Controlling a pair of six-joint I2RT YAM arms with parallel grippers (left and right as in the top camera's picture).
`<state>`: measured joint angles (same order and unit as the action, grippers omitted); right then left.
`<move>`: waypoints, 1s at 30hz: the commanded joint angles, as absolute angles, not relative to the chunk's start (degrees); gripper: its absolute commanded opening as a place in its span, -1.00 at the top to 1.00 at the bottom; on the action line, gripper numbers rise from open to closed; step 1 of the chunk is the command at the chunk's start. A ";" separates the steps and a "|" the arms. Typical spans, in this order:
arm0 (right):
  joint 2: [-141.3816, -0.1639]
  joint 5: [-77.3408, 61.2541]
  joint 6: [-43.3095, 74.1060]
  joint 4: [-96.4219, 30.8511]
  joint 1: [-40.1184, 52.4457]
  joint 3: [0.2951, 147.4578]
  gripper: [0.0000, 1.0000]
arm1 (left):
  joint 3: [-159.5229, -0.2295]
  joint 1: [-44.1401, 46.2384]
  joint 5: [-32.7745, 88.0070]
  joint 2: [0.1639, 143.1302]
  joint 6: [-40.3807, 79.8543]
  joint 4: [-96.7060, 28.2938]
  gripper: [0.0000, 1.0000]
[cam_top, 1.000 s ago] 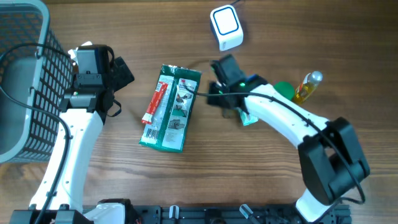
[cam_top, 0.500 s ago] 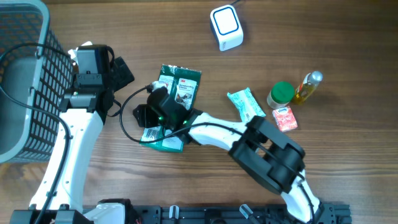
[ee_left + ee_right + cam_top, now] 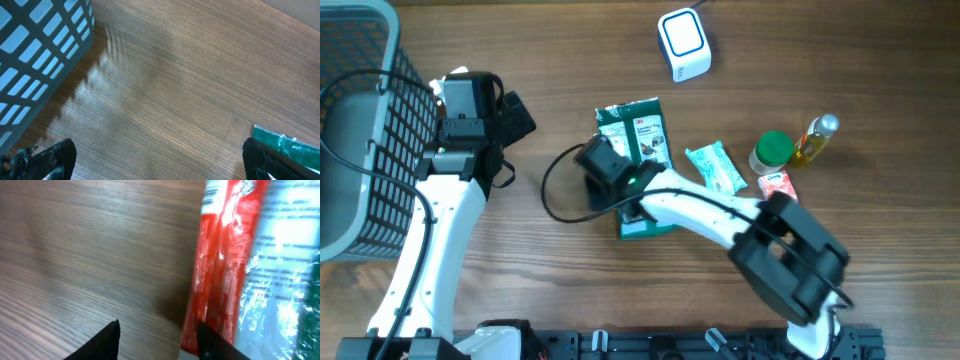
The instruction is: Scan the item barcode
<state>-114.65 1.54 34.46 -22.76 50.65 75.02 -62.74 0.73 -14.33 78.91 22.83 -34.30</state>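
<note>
The flat green plastic packet [image 3: 642, 130] with a separate glossy red stick packet by it lies mid-tabletop [image 3: 570, 280], between the robot's edge and the white rounded-square scanner [image 3: 682, 42] near the far edge. The right gripper [image 3: 159, 336] hangs over the red stick packet at its left side, jaws partly apart, clamping nothing. The left gripper [image 3: 159, 160] gapes wide and empty beside the grey mesh basket [image 3: 360, 130] at the left edge. The film looks slick and crinkly, so pinching the stiffer sealed edge should hold best, barcode uncovered and turned to the scanner.

Green package [image 3: 645, 130] with white print; separate red stick packet; white scanner [image 3: 682, 42], blue-ringed; grey lattice basket [image 3: 405, 80]; brown wood-grain table [image 3: 880, 60].
</note>
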 commanded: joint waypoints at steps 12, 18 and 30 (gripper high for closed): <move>-110.08 2.57 36.64 -34.00 50.41 74.98 -0.01 | -62.98 0.51 -15.07 78.91 22.76 -34.09 -1.00; -116.81 5.02 35.97 -30.28 50.46 74.98 0.03 | -62.98 0.51 -15.07 78.91 22.79 -34.09 -1.00; -107.39 7.14 0.08 -40.27 47.27 74.98 0.91 | -62.98 0.51 -15.05 78.91 22.76 -34.09 -1.00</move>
